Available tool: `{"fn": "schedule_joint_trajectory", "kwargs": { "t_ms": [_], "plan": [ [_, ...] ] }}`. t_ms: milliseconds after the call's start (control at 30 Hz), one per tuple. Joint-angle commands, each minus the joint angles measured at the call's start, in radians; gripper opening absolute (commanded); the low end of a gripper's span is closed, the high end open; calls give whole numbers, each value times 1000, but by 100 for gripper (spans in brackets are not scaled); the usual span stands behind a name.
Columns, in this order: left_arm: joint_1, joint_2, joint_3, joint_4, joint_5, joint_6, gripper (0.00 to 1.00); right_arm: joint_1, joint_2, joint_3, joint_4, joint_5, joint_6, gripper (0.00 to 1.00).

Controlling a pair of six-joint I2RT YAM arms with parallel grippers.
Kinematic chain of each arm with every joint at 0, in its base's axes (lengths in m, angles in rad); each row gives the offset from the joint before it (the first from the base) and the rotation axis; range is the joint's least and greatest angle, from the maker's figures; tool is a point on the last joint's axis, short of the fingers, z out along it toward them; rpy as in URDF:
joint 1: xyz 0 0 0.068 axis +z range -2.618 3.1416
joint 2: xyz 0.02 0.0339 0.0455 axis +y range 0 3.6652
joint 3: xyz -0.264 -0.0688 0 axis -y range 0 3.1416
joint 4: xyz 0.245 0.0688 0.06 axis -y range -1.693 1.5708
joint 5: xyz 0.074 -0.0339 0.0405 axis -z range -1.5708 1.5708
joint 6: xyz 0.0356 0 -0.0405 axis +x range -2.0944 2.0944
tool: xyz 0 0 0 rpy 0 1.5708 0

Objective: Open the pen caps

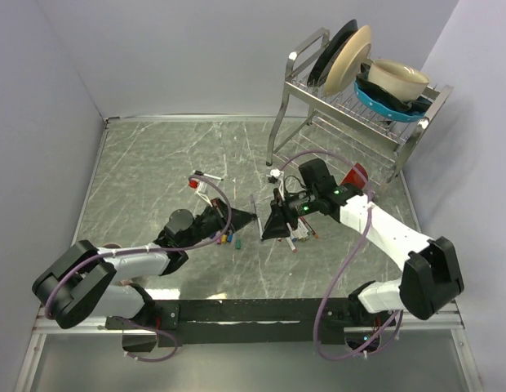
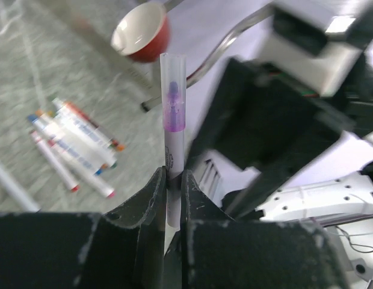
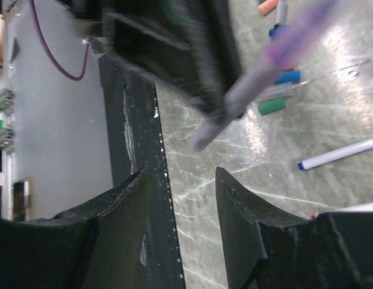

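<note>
My left gripper [image 2: 173,174] is shut on a white pen barrel [image 2: 173,144] and holds it roughly level. The pen's far end [image 2: 173,90] is a clear sleeve with purple inside. I cannot tell whether a cap sits on it. In the top view that gripper [image 1: 250,219] meets my right gripper [image 1: 272,224] at the table's middle. In the right wrist view the same pen [image 3: 258,72] shows blurred, above and beyond my right gripper [image 3: 183,174], which is open with only tabletop between its fingers. Loose pen caps lie on the table: green [image 3: 271,106], blue [image 3: 287,77], orange [image 3: 268,7].
A pile of capped white pens [image 2: 72,144] lies on the marble table, under the right arm in the top view [image 1: 300,235]. A blue-tipped pen [image 3: 337,155] lies apart. A red cup [image 2: 141,33] and a dish rack [image 1: 351,106] with plates and bowls stand behind.
</note>
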Motion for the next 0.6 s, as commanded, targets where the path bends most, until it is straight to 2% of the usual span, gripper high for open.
{"fn": "schedule_joint_trajectory", "kwargs": {
  "t_ms": [0,367,467,500,533,567],
  "plan": [
    [-51,6,23,161,-103,-9,1,-2,25,13,50,-52,44,54],
    [-123,91,55,223,-138,-21,1,-7,30,0,84,-44,68,47],
    [-133,101,60,236,-140,-18,1,-5,36,3,84,-23,78,35],
    [-133,98,60,237,-143,-20,1,-5,39,3,79,-18,76,22],
    [-134,95,57,239,-148,-20,2,-7,50,11,73,-17,72,15],
    [-134,78,47,234,-163,-17,6,-7,54,17,53,-17,66,2]
  ]
}}
